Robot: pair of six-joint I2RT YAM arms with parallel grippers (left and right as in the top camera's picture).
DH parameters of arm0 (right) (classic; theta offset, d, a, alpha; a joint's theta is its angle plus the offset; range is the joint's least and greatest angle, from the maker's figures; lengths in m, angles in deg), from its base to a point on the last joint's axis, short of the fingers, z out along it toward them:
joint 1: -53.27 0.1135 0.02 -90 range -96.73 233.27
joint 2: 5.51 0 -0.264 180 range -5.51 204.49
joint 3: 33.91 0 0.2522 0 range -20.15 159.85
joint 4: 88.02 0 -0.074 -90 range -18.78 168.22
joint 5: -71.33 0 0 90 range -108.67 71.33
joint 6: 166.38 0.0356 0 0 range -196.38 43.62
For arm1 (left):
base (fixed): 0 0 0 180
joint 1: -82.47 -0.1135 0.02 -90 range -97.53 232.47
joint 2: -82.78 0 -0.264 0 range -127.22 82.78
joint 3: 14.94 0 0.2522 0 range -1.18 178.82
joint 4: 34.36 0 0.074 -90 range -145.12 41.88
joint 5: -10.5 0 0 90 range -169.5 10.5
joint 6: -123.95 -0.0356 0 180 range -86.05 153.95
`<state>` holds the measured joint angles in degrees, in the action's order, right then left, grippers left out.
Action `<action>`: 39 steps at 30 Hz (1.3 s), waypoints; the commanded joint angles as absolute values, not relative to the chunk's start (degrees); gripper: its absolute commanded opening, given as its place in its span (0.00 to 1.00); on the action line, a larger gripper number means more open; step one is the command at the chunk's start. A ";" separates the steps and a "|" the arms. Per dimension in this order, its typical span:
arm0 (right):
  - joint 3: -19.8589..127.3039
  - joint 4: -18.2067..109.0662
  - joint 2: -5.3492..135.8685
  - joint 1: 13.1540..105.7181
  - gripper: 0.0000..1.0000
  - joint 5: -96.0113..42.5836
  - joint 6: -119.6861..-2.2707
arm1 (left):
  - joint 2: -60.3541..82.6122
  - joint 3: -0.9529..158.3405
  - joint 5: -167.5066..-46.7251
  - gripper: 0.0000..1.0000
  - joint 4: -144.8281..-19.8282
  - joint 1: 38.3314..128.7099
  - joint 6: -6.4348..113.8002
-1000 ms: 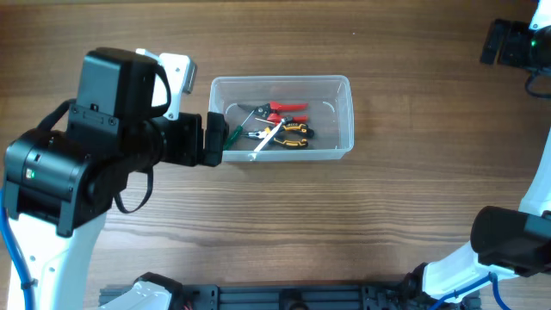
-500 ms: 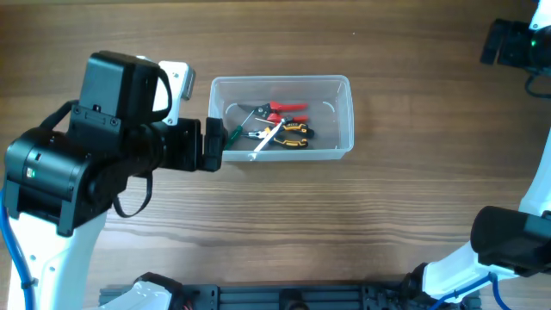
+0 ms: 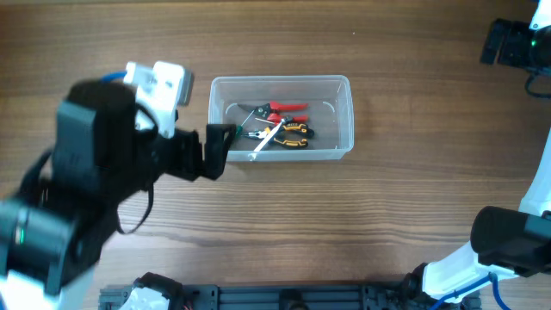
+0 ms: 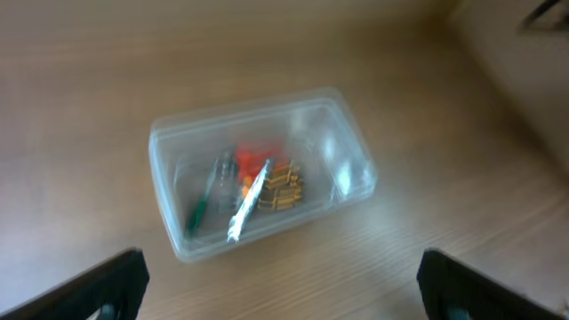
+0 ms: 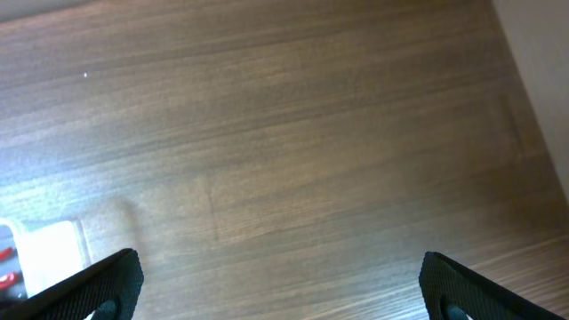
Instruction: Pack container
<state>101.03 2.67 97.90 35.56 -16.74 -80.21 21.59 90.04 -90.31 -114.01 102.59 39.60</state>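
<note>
Clearance is your risk: the spread, empty left gripper (image 3: 217,151) hangs at the left end of the container (image 3: 350,116) on the table (image 3: 284,228), so a low swing could shove it; the right gripper (image 5: 280,280), also spread, sits well apart.

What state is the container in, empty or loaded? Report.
Partly loaded. The container holds several hand tools on its floor, red and yellow handles showing; no lid on it.

Clear translucent plastic rectangular container (image 3: 348,116): colourless, cloudy walls. Inside it: red-handled pliers (image 3: 289,108), yellow-and-black-handled pliers (image 3: 296,135), green-handled screwdriver (image 3: 234,133), white slim tool (image 3: 265,143). Around it, wooden table (image 3: 344,224): mid-brown, streaked grain.
</note>
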 commanded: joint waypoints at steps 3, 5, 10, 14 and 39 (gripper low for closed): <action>100.94 2.80 97.36 35.73 1.00 -17.22 -79.21 | 38.75 69.75 -93.24 1.00 -102.93 96.12 37.87; 100.94 2.82 97.36 35.73 1.00 -17.22 -79.21 | 43.62 64.73 -94.26 1.00 -101.49 92.73 37.83; 100.94 2.82 97.36 35.73 1.00 -17.22 -79.21 | 54.18 59.31 -94.26 1.00 -101.66 85.70 37.80; 100.94 2.82 97.36 35.73 1.00 -17.22 -79.21 | 61.19 56.66 -94.11 1.00 -99.76 83.01 37.63; 100.94 2.82 97.36 35.73 1.00 -17.22 -79.21 | 82.42 10.87 -87.34 1.00 -42.36 81.72 42.39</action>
